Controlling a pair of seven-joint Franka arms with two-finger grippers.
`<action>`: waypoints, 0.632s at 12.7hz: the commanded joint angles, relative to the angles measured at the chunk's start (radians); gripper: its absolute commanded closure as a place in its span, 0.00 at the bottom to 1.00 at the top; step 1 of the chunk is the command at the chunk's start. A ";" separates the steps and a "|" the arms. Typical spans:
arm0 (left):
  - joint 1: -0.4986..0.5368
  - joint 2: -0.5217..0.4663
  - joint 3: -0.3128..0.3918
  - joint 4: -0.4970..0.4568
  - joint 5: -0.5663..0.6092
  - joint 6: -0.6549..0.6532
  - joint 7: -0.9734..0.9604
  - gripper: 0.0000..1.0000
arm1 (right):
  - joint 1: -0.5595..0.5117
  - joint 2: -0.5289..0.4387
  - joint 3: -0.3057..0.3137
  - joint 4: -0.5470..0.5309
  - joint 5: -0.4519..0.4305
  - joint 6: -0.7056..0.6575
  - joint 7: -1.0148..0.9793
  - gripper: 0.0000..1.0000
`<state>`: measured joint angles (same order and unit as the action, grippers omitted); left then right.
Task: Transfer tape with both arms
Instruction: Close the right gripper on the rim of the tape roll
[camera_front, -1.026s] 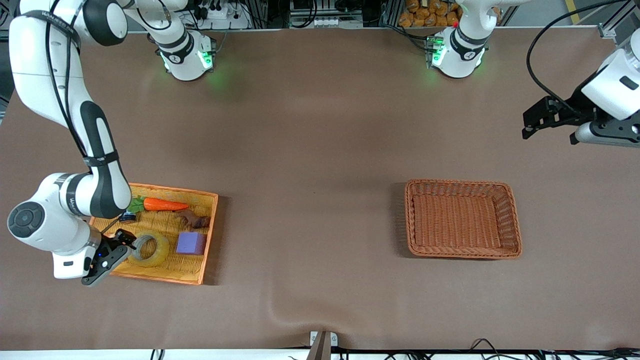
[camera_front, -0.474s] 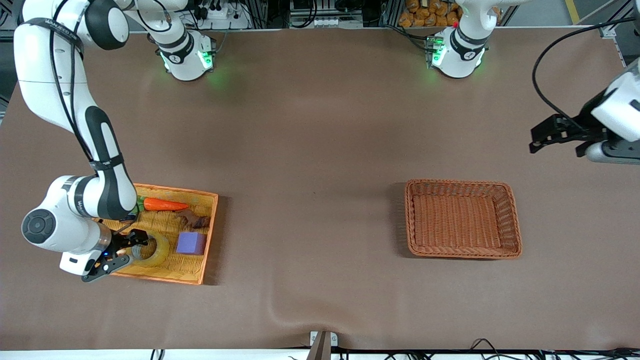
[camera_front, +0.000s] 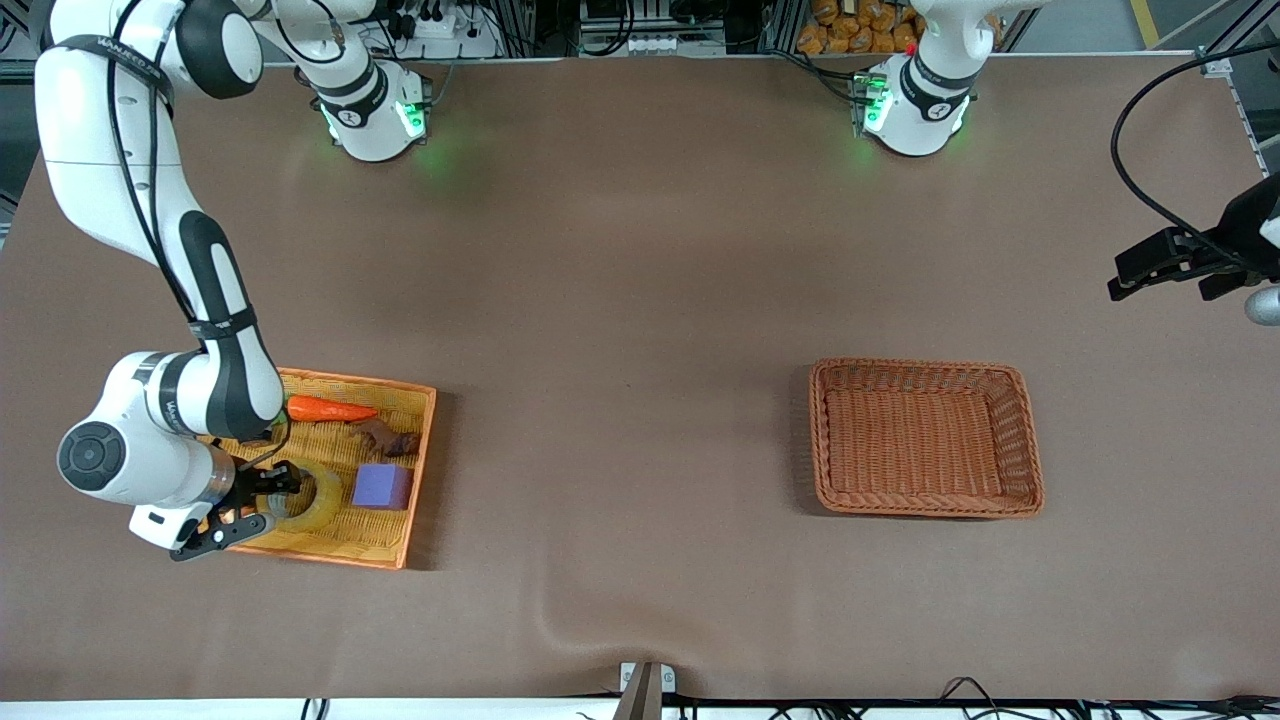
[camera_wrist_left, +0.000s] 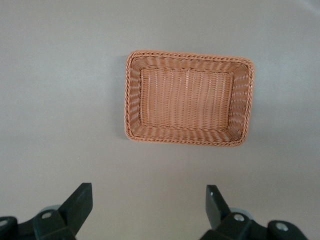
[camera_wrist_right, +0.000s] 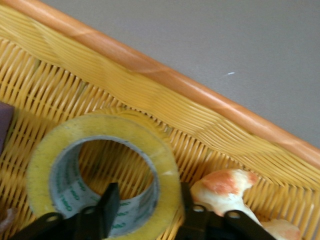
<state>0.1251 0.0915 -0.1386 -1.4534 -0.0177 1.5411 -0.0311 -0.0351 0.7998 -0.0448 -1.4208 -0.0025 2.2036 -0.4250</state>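
The tape (camera_front: 322, 497), a yellowish ring with a pale core, lies flat in the yellow wicker tray (camera_front: 420, 470) at the right arm's end of the table. My right gripper (camera_front: 262, 495) is down in the tray at the tape. In the right wrist view the gripper (camera_wrist_right: 148, 197) is open. It straddles the wall of the tape (camera_wrist_right: 55, 145), with one finger inside the ring and one outside. My left gripper (camera_front: 1125, 275) is open and empty, up over the bare table at the left arm's end. It also shows in the left wrist view (camera_wrist_left: 147, 200).
The tray also holds a carrot (camera_front: 330, 409), a brown item (camera_front: 385, 438), a purple block (camera_front: 381, 486) beside the tape, and a pale orange-topped item (camera_wrist_right: 225, 187). An empty brown wicker basket (camera_front: 830, 440) stands toward the left arm's end; it also shows in the left wrist view (camera_wrist_left: 130, 100).
My right gripper came down from beside the tray onto the tape and set its fingers astride the ring's wall. My left gripper drew away toward the table's left arm end.
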 joint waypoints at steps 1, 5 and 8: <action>0.004 -0.004 -0.006 -0.002 0.010 -0.013 0.014 0.00 | -0.011 -0.013 0.009 0.002 0.007 -0.025 0.009 1.00; -0.015 0.046 -0.051 -0.004 0.010 0.062 0.003 0.00 | -0.055 -0.077 0.035 0.006 0.042 -0.076 -0.137 1.00; -0.048 0.103 -0.058 0.001 0.005 0.106 0.002 0.00 | -0.060 -0.187 0.036 0.006 0.059 -0.142 -0.282 1.00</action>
<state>0.1004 0.1620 -0.1922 -1.4619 -0.0175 1.6150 -0.0311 -0.0715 0.7152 -0.0369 -1.3900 0.0385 2.1203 -0.6370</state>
